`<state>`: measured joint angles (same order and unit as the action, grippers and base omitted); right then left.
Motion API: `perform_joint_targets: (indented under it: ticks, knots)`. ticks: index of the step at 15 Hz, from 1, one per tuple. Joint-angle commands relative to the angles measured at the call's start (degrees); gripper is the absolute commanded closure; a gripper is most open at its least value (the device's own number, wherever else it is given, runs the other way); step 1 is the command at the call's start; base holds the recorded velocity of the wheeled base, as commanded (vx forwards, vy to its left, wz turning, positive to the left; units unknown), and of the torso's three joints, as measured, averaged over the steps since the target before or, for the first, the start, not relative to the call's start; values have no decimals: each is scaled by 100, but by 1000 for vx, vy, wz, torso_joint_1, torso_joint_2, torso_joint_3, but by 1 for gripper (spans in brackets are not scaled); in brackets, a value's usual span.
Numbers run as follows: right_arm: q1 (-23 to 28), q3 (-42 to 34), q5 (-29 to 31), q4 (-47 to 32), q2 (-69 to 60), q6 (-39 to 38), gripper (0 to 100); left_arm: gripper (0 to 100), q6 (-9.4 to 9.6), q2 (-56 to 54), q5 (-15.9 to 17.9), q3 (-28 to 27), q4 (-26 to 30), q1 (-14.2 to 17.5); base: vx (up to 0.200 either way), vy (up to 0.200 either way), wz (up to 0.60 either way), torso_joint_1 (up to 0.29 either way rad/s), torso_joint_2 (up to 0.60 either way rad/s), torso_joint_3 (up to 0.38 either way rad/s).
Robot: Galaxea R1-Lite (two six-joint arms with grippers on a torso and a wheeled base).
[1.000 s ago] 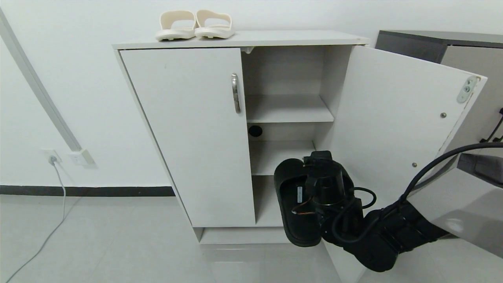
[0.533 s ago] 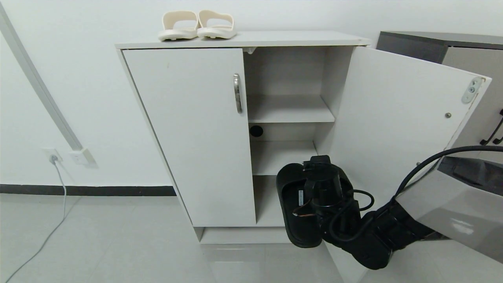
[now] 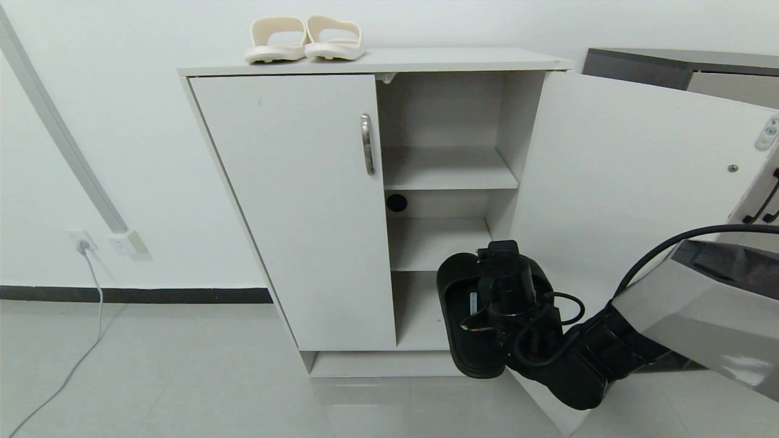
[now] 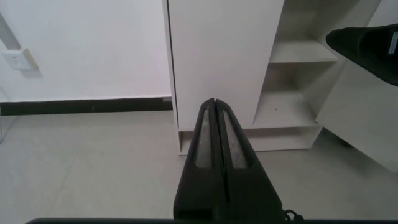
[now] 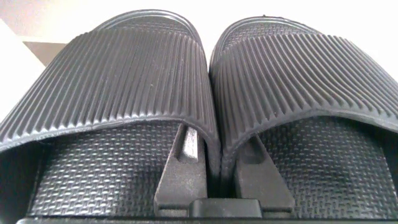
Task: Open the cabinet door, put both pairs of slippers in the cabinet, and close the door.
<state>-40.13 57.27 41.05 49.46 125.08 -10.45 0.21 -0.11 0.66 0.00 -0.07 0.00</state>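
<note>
Black ribbed rubber slippers (image 3: 468, 322), held as a pair, hang in front of the open right half of the white two-door wooden cabinet (image 3: 456, 59). They are level with its bottom shelf (image 3: 420, 310) and not yet inside. The right gripper (image 5: 217, 177) holds them: one of its fingers (image 5: 180, 171) sits under each strap, pinching the two adjoining strap edges together.

Change over the last second: the pair has shifted slightly toward the cabinet's right side, with height nearly constant. The cabinet's right-hand door (image 3: 621, 176) has swung wider, and its free edge now runs out of the head view. Part of the earliest shift belongs to the camera. The door swing is real, since the cabinet body holds position over the last half second.

Meaning for the task: door opening appears complete, and the first pair looks staged for insertion onto the bottom shelf. The cream slide slippers (image 3: 304, 39) rest on the cabinet's top surface, not yet handled. The left gripper (image 4: 214, 109) faces the cabinet's closed left-hand door (image 3: 292, 207) from well apart, fingers pressed together and empty.
</note>
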Motion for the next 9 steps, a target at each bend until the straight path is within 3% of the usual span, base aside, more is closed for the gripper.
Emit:
perform_joint_targets:
  ticks: [1,5,9]
  knots:
    - [5,-5,0,3,-1,-1,100,100,-3,11,-4,0,-1,0,0,0,0,0,0,0]
    - [-56,3,-9,64,-18,-1,100,100,-3,11,4,0,-1,0,0,0,0,0,0,0]
    - [-329,267,-413,90,34,16,100,100,6,11,4,0,-1,0,0,0,0,0,0,0]
